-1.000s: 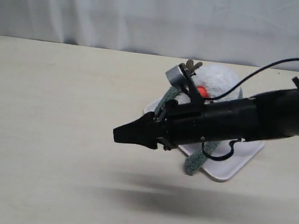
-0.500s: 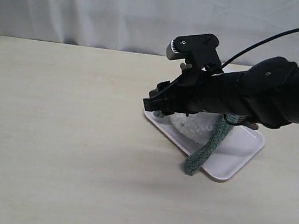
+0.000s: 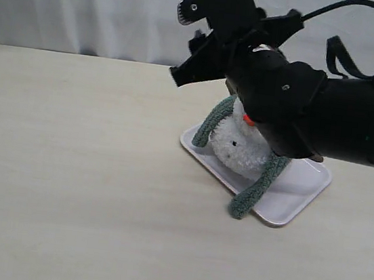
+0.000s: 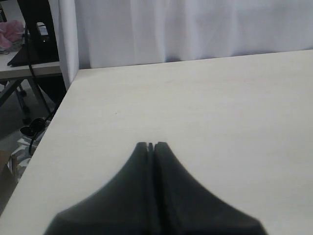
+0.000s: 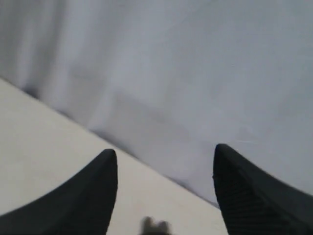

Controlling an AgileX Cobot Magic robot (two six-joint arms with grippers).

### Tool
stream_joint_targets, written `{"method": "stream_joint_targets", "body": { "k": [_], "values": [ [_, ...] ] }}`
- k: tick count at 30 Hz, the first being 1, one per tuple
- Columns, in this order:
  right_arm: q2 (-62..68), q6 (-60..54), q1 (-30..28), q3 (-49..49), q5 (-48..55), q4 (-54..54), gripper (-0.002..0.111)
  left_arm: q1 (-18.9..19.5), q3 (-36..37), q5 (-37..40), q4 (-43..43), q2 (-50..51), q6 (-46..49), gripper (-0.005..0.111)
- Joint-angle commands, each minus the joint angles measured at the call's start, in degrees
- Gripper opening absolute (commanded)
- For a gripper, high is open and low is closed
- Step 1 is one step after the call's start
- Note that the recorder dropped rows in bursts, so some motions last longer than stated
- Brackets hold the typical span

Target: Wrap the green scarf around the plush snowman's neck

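The plush snowman (image 3: 235, 148) lies on a white tray (image 3: 301, 187); its orange nose (image 3: 247, 119) shows just under my right arm, which hides the head. The green scarf (image 3: 258, 185) lies round its neck, one end down the left side (image 3: 207, 128), the other trailing over the tray's front rim. My right gripper (image 3: 180, 73) is raised above and left of the snowman, open and holding nothing; the right wrist view shows its spread fingers (image 5: 108, 164) aimed at the curtain. My left gripper (image 4: 151, 145) is shut over bare table in the left wrist view.
A white curtain (image 3: 87, 5) runs along the table's far edge. The left wrist view shows the table's side edge (image 4: 54, 117), with a dark stand and cables (image 4: 36, 44) beyond it. A small blurred dark shape (image 5: 156, 226) sits between the right fingers.
My right arm has lifted from low in front of the snowman to above it, gripper swinging up. The snowman's body and scarf are uncovered. The scarf has not shifted.
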Motion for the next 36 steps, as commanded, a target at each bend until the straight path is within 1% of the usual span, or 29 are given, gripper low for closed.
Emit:
{"method": "stream_joint_targets", "body": {
  "k": [1,2,3,4,7,10,13,16,18,19,20,21,23,25,27,28,30,31,32,36],
  "values": [
    [0.26,-23.82,-1.15,-5.56,-13.00,27.48,0.055,0.23,0.17,-0.72,-0.02,-0.11,0.14,0.000],
    [0.26,-29.83,-2.66,-7.69,-11.08,34.99,0.055,0.23,0.17,-0.72,-0.02,-0.11,0.14,0.000],
    [0.26,-35.88,-4.44,-9.81,-8.64,38.39,0.055,0.23,0.17,-0.72,-0.02,-0.11,0.14,0.000],
    [0.54,-35.56,-5.43,-10.07,-8.04,38.39,0.055,0.23,0.17,-0.72,-0.02,-0.11,0.14,0.000],
    [0.54,-35.04,-5.63,-10.31,-7.64,38.39,0.055,0.23,0.17,-0.72,-0.02,-0.11,0.14,0.000],
    [0.67,-32.38,-5.34,-9.87,-0.03,38.39,0.055,0.23,0.17,-0.72,-0.02,-0.11,0.14,0.000],
    [0.67,-26.15,-6.05,-9.24,17.22,38.39,0.052,0.23,0.17,-0.72,-0.02,-0.11,0.14,0.000],
    [2.32,-17.34,-8.80,-9.87,41.59,38.39,0.049,0.23,0.17,-0.72,-0.02,-0.11,0.14,0.000],
    [4.67,-10.13,-10.25,-11.39,53.25,38.32,0.048,0.23,0.17,-0.72,-0.02,-0.11,0.14,0.000],
    [5.90,-4.37,-10.70,-12.58,57.08,33.36,0.048,0.23,0.17,-0.72,-0.02,-0.11,0.14,0.000],
    [6.89,1.93,-10.82,-13.75,58.63,27.22,0.048,0.23,0.17,-0.72,-0.02,-0.11,0.14,0.000],
    [8.01,11.54,-10.82,-15.26,58.65,16.86,0.048,0.23,0.17,-0.72,-0.02,-0.11,0.14,0.000],
    [9.83,32.38,-9.96,-17.78,58.65,-8.89,0.048,0.23,0.17,-0.72,-0.02,-0.11,0.14,0.000],
    [11.37,57.48,-8.34,-20.09,60.83,-37.57,0.048,0.23,0.17,-0.72,-0.02,-0.11,0.14,0.000],
    [12.63,80.60,-6.47,-21.96,65.92,-59.54,0.048,0.23,0.17,-0.72,-0.02,-0.11,0.14,0.000],
    [13.20,90.41,-5.41,-22.87,69.87,-68.49,0.048,0.23,0.17,-0.72,-0.02,-0.11,0.14,0.000],
    [14.40,102.93,-3.90,-24.26,78.45,-79.21,0.048,0.23,0.17,-0.72,-0.02,-0.11,0.14,0.000],
    [14.82,104.68,-3.46,-24.31,80.79,-81.29,0.049,0.23,0.17,-0.72,-0.02,-0.11,0.14,0.000],
    [15.06,105.60,-3.32,-24.16,81.22,-82.18,0.049,0.23,0.17,-0.72,-0.02,-0.11,0.14,0.000],
    [16.55,106.03,-3.32,-23.28,77.89,-78.34,0.049,0.23,0.17,-0.72,-0.02,-0.11,0.14,0.000]
  ]
}}
